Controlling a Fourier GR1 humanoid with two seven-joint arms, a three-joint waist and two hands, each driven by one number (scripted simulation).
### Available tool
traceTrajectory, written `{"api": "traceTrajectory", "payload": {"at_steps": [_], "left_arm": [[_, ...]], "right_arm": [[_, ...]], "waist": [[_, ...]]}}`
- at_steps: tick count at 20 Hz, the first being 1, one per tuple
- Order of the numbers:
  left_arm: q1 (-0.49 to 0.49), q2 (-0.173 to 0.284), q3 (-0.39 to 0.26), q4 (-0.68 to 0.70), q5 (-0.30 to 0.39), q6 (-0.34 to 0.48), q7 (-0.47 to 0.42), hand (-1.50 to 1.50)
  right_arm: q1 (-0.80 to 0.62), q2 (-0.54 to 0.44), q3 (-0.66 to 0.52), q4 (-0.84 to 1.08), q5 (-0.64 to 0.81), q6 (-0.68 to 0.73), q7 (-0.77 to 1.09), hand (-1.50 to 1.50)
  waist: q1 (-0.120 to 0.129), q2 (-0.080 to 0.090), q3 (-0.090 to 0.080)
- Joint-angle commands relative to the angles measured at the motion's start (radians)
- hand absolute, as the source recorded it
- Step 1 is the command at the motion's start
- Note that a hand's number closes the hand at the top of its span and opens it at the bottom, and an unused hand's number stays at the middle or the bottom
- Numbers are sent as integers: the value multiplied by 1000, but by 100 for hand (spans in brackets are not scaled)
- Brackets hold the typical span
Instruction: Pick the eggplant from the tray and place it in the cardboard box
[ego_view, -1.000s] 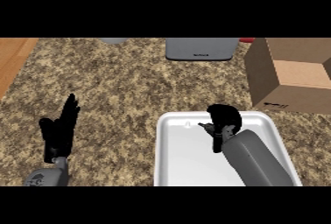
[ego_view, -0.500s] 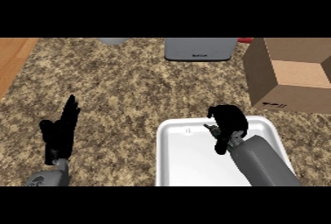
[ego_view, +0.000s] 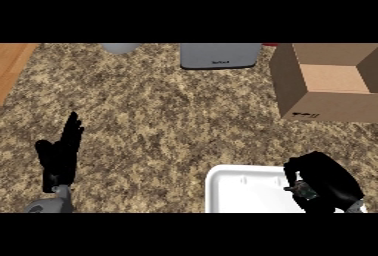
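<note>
1. Eggplant (ego_view: 300, 189): you see only a small grey-green speckled end of it. It shows under the curled fingers of the right hand (ego_view: 325, 181), and the dark body cannot be told apart from the black hand around it.
2. Right hand: it is closed round the eggplant, with the fingers arched over and down and the thumb side towards the view's left. It sits at the lower right of the head view. You cannot see whether the eggplant touches the tray below or is lifted clear of it.
3. White rectangular plastic tray (ego_view: 240, 192): it lies directly under and to the left of the right hand. Its rounded far-left corner and bare floor are visible, and its lower part is cut off by the view's edge.
4. Brown open-topped cardboard box (ego_view: 325, 85): it stands upright at the upper right, well apart from the hand and tray. You can look into it from above.
5. Speckled brown stone counter (ego_view: 162, 110): it carries the tray and the box.
6. Left hand (ego_view: 60, 156): it rests open at the lower left with its fingers straight and pointing up the view. It touches nothing and is well apart from the tray.
7. Far edge of the counter: a grey flat-sided appliance (ego_view: 220, 55) sits at top centre, and a pale grey rounded vessel (ego_view: 120, 48) is to its left, mostly cut off.
8. A strip of orange-brown wood (ego_view: 13, 65) borders the counter at the upper left.
</note>
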Motion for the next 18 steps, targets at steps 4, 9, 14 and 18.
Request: {"api": "traceTrajectory", "payload": {"at_steps": [4,9,14,18], "left_arm": [[-24,6,4,-25,6,-5,39,0],[0,5,13,16,-5,-2,-19,0],[30,-20,-20,-22,-24,9,-8,0],[-32,-20,-23,1,-18,-11,26,0]], "right_arm": [[283,-194,-200,-253,-121,-165,-242,150],[389,-258,-451,-458,-381,-88,-284,150],[425,-292,-731,-552,-617,42,-253,150],[324,-283,-853,-400,-664,107,-246,150]], "waist": [[11,5,0],[-3,3,-1],[11,3,-1],[39,11,0]]}}
